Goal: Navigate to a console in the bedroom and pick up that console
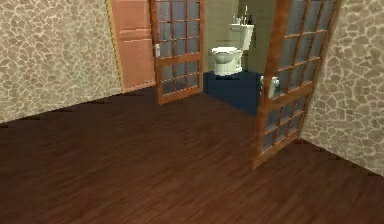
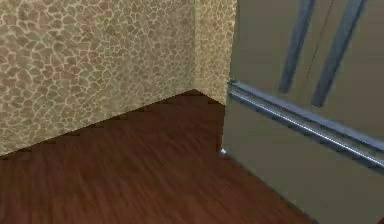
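Note:
In the forward view a pair of wooden glass-paned doors stands ajar, the left leaf (image 1: pixel 178 48) and the right leaf (image 1: pixel 290 75) swung toward me. Through the gap I see a white toilet (image 1: pixel 231 50) on a dark blue floor (image 1: pixel 232 86).
A plain pink door (image 1: pixel 133 42) stands left of the glass doors. Pebble-patterned walls (image 1: pixel 52 52) flank both sides. Dark wood floor (image 1: pixel 150 160) stretches wide in front. In the arm side view a grey refrigerator (image 2: pixel 310 120) stands at the right, with a wall corner (image 2: pixel 195 50) beyond bare floor.

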